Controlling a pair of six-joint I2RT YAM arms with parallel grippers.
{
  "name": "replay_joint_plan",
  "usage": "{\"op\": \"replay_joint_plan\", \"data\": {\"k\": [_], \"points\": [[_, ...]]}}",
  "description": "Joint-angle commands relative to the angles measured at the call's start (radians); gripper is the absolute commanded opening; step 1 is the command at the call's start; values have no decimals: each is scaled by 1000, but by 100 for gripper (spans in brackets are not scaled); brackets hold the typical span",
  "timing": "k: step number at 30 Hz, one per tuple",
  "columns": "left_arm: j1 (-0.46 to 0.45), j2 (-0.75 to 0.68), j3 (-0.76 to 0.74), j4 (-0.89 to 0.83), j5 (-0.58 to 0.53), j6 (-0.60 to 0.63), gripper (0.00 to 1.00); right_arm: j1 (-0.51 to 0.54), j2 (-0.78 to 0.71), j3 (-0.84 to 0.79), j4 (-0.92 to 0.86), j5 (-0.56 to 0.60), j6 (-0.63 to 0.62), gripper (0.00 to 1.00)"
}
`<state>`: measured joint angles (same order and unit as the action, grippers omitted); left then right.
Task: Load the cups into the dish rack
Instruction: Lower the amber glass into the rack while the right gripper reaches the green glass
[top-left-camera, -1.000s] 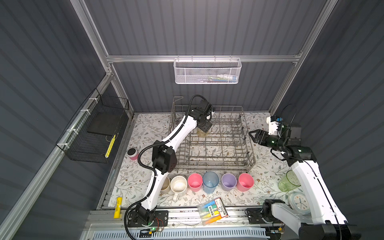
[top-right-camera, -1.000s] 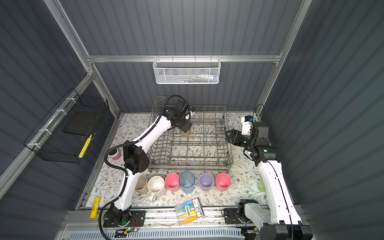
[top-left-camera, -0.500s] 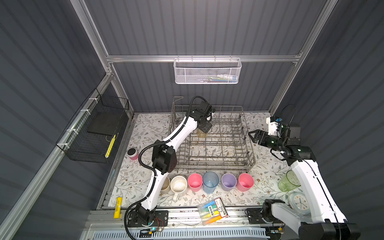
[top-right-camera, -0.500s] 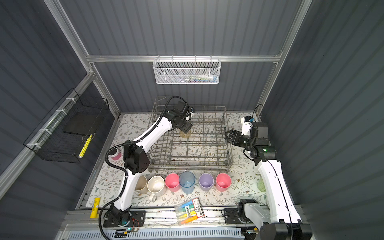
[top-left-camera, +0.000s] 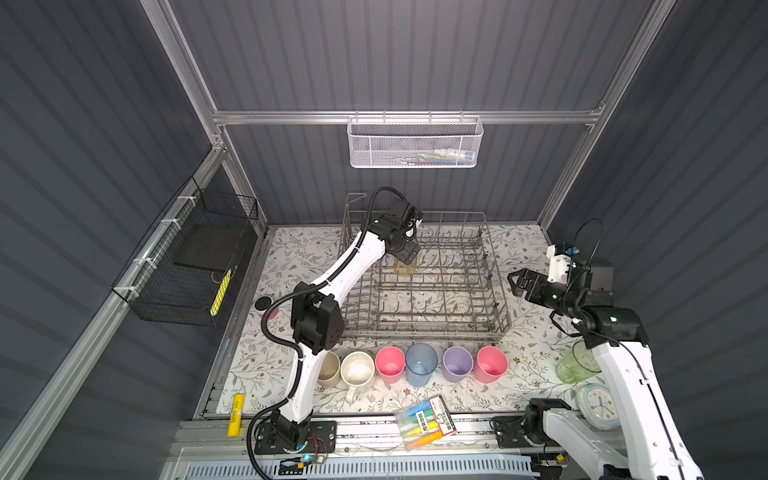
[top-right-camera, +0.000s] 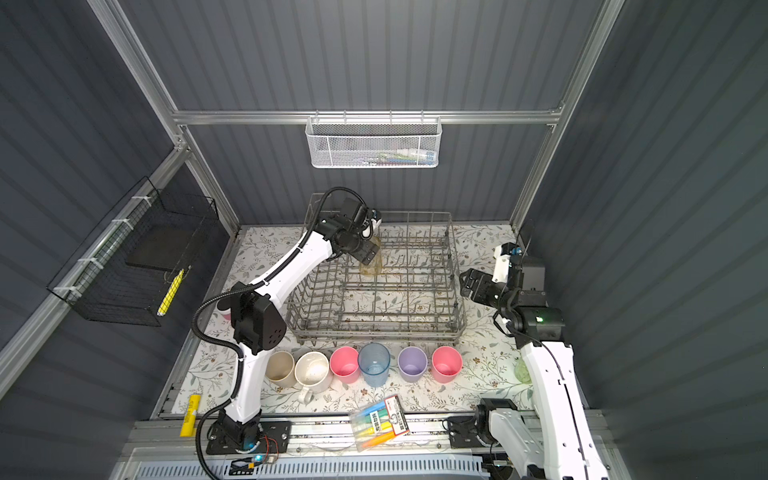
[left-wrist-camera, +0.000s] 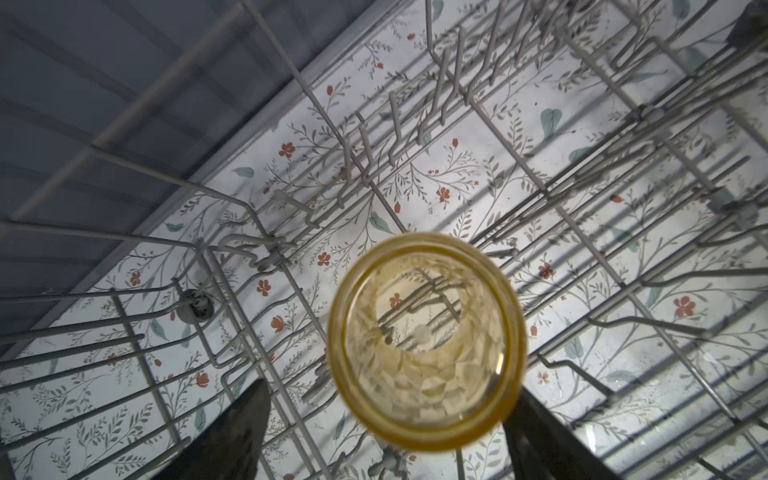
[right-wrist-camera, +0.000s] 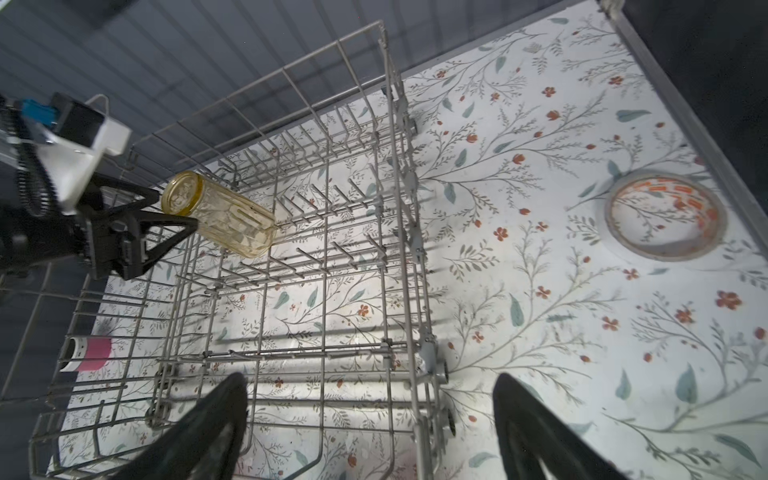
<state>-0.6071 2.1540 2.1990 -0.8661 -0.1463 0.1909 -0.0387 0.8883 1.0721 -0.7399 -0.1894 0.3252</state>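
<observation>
Now we are looking at the left arm (top-left-camera: 353, 266) bending up from its base at the near edge, its elbow hanging over the near-left corner of the dish rack (top-left-camera: 436, 332), its forearm slanting toward the far-left part and its wrist tipping downward. The left gripper (top-left-camera: 405, 259) is hovering over the amber glass (right-wrist-camera: 224, 222), which is leaning bottom-up on the tines in that far-left part. Its fingers (left-wrist-camera: 237, 432) are standing wider than the glass. One is clear of it and the other is sitting just beside its edge; we cannot tell whether they touch.

The right arm (top-left-camera: 623, 374) is rising at the near right, forearm pointing toward the rack's right wall. The right gripper (right-wrist-camera: 370, 378) is hanging spread wide, with nothing between its fingers.

The row of cups (top-left-camera: 420, 365) is standing on the table (top-left-camera: 291, 257) just in front of the rack, and the green glass (top-left-camera: 575, 368) is standing beside the right arm.
</observation>
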Motion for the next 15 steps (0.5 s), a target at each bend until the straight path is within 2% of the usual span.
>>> {"op": "replay_joint_plan", "data": {"k": [1, 7, 12, 15], "points": [[3, -97, -53, 64, 31, -18, 87, -9, -59, -20, -112, 117, 38, 93], [3, -211, -159, 157, 69, -35, 87, -15, -161, -37, -241, 305, 94, 93], [3, -261, -220, 210, 111, -51, 87, -17, -183, -35, -352, 501, 224, 93], [3, -266, -237, 220, 134, -57, 87, -17, -186, -54, -380, 567, 314, 95]]}}
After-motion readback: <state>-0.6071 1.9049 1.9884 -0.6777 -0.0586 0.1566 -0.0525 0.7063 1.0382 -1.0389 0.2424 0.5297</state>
